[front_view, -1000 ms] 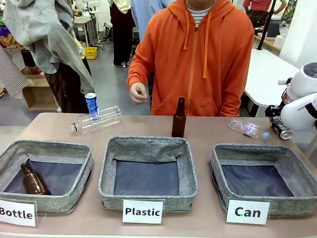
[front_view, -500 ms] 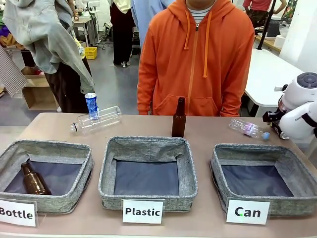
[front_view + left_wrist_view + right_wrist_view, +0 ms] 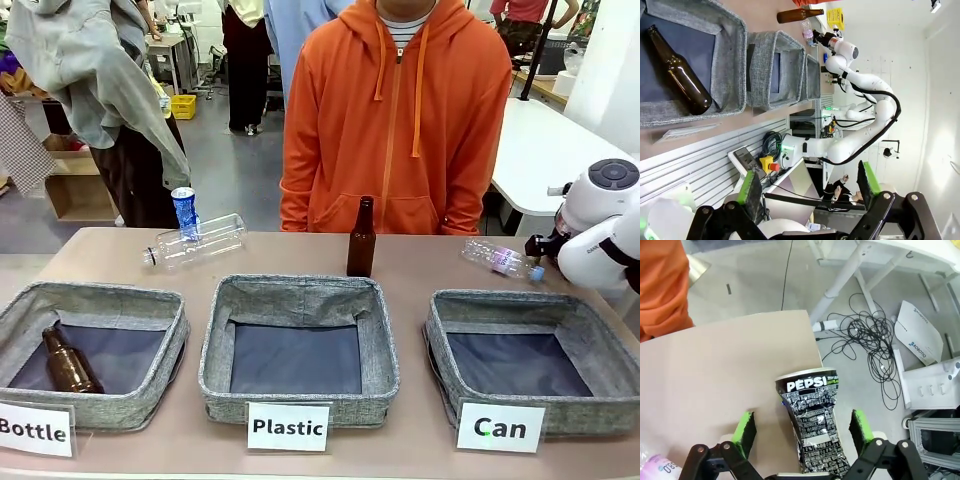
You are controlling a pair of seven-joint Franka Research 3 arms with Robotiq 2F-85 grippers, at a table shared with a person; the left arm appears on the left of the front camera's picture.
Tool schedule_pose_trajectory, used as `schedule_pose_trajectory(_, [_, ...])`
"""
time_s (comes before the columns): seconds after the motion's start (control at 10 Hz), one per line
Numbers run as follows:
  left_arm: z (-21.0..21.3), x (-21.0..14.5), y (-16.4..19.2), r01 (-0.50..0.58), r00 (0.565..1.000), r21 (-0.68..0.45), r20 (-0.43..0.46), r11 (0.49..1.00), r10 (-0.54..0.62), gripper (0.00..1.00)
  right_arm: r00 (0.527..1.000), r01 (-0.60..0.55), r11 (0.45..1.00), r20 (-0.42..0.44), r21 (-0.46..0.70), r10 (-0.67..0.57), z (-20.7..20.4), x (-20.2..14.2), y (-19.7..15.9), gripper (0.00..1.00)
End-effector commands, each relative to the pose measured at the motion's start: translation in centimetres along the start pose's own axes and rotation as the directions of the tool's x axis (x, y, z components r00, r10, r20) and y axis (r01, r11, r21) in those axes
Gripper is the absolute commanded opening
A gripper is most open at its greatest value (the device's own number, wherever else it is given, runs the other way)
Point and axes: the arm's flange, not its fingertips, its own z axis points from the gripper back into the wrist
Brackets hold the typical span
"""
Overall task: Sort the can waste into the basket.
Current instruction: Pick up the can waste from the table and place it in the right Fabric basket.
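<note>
Black can point(image 3: 811, 420), base off-frame, inside R gripper point(image 3: 802, 426)

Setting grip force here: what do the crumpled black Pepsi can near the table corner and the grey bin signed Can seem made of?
Crumpled black-and-silver drink can: thin metal, probably aluminium, glossy printed skin; the pinched, dented waist and shiny creases show it. Grey square bin signed Can: woven fabric, matte and flecked, with smooth dark lining; wavy rim suggests soft walls.

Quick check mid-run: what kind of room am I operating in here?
Probably a robotics lab or workshop: loose cables on the floor, the right arm with a yellow box with a red button near its base, and a white worktable behind the person.
</note>
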Motion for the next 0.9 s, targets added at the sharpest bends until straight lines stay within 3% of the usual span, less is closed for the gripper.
schedule_pose_trajectory(0.0, [0.13, -0.25, -0.26, -0.006, 1.000, -0.006, -0.002, 1.000, 0.006, 1.00, 1.000, -0.002, 1.000, -0.014, -0.006, 0.002, -0.48, 0.30, 0.40, 0.42])
schedule_pose_trajectory(0.1, [0.13, -0.25, -0.26, -0.006, 1.000, -0.006, -0.002, 1.000, 0.006, 1.00, 1.000, -0.008, 1.000, -0.018, -0.004, 0.008, -0.40, 0.25, 0.35, 0.40])
schedule_pose_trajectory(0.2, [0.13, -0.25, -0.26, -0.006, 1.000, -0.006, -0.002, 1.000, 0.006, 1.00, 1.000, -0.012, 1.000, -0.021, -0.003, 0.012, -0.38, 0.26, 0.36, 0.00])
schedule_pose_trajectory(0.4, [0.13, -0.25, -0.26, -0.006, 1.000, -0.006, -0.002, 1.000, 0.006, 1.00, 1.000, -0.010, 1.000, -0.028, -0.002, 0.010, -0.45, 0.33, 0.30, 0.00])
schedule_pose_trajectory(0.5, [0.13, -0.25, -0.26, -0.006, 1.000, -0.006, -0.002, 1.000, 0.006, 1.00, 0.999, -0.014, 1.000, -0.030, -0.001, 0.014, -0.45, 0.24, 0.24, 0.13])
schedule_pose_trajectory(0.6, [0.13, -0.25, -0.26, -0.006, 1.000, -0.006, -0.002, 1.000, 0.006, 1.00, 0.999, -0.016, 1.000, -0.036, 0.003, 0.016, -0.50, 0.27, 0.23, 0.04])
schedule_pose_trajectory(0.8, [0.13, -0.25, -0.26, -0.006, 1.000, -0.006, -0.002, 1.000, 0.006, 1.00, 0.999, -0.019, 1.000, -0.040, 0.012, 0.019, -0.35, 0.19, 0.27, 0.00])
